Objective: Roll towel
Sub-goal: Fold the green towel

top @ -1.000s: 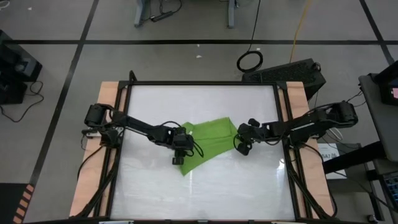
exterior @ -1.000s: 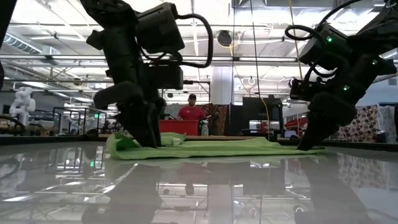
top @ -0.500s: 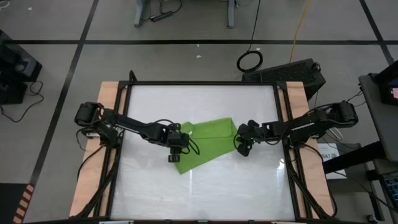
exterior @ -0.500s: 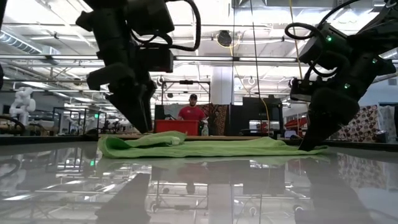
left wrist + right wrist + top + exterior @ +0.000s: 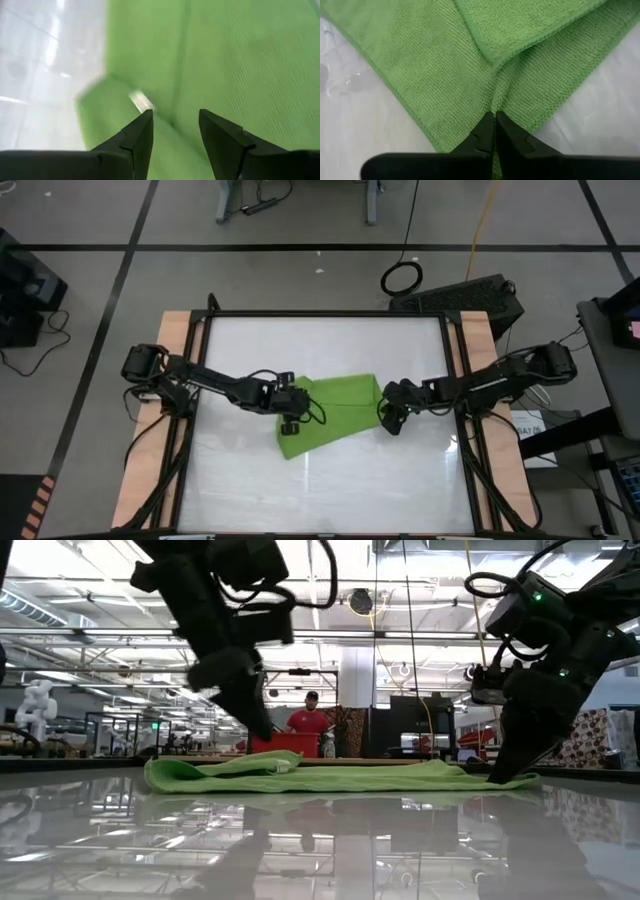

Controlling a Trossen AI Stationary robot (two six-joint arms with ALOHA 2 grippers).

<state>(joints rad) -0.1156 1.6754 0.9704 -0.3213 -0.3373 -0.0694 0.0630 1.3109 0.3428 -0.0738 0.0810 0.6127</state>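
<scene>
Towel (image 5: 330, 412) is folded flat, barely rolled yet. Left hand (image 5: 289, 408) hovers with fingers apart; right hand (image 5: 392, 418) pinches its corner.

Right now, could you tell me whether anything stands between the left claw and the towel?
Nothing visible does. The left claw hangs open just above the towel near its left end, with only air between. The right claw is shut on the towel's right edge.
</scene>
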